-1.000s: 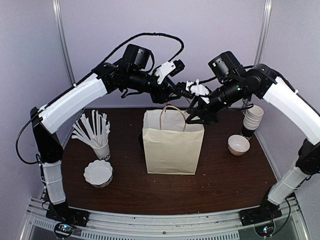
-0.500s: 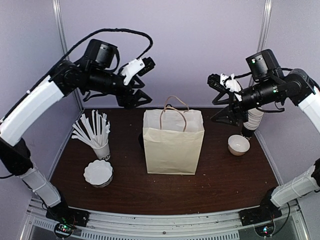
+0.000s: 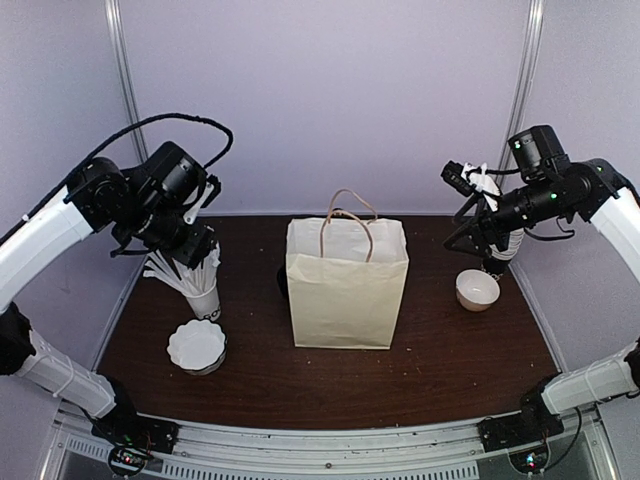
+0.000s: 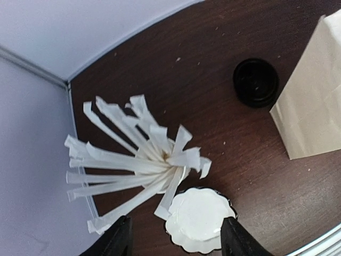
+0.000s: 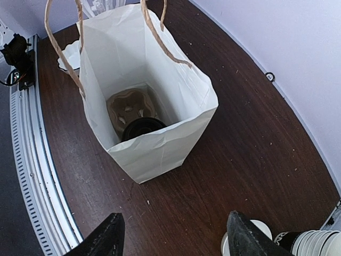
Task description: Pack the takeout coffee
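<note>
Both arms have swung out from above the bag [image 3: 347, 290] to either side. The left gripper [image 4: 176, 242] and right gripper [image 5: 176, 240] gape wide, holding nothing. A small stack of black lids lies on the table just beside the bag. A dark round lid [image 5: 143, 128] shows inside the bag.

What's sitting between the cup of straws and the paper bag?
A small stack of black lids lies there, close beside the paper bag, apart from the cup of straws; the left wrist view shows it best.

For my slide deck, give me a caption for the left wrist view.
Open left gripper over the straw cup; black lids beside the paper bag.
</note>
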Controlling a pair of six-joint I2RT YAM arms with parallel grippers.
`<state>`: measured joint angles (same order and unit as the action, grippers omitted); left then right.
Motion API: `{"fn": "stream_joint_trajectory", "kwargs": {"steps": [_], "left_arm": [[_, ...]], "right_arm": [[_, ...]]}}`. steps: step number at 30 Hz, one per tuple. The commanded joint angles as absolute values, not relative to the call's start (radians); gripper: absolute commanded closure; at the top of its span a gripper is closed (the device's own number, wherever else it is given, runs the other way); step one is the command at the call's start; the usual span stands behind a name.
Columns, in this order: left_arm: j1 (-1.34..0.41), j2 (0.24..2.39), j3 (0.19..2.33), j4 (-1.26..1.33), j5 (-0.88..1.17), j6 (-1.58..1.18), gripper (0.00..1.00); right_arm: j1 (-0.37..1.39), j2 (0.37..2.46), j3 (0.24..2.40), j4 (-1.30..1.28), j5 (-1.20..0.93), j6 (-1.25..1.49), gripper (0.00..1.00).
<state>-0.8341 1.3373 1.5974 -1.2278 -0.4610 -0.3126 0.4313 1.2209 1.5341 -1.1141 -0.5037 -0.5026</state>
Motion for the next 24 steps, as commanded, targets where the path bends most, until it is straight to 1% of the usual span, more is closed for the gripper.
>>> {"fn": "stream_joint_trajectory", "kwargs": {"steps": [1,4,7,12,24], "left_arm": [[-0.778,1.323,1.532,-1.296,-0.509,-0.54,0.41],[-0.741,1.319,1.487,-1.272,-0.477,-0.561,0.43],[-0.682,1.332,1.439,-1.247,-0.41,-0.567,0.49],[-0.606,1.35,1.372,-1.173,-0.311,-0.553,0.61],[-0.589,1.389,1.35,-1.147,-0.272,-0.548,0.65]], "right_arm": [[0.401,1.216,1.522,-1.054,-0.572,-0.465,0.31],[0.394,1.216,1.521,-1.049,-0.593,-0.463,0.31],[0.393,1.216,1.524,-1.052,-0.59,-0.465,0.31],[0.39,1.215,1.52,-1.048,-0.594,-0.466,0.31],[0.384,1.191,1.489,-1.033,-0.594,-0.472,0.31]]}}
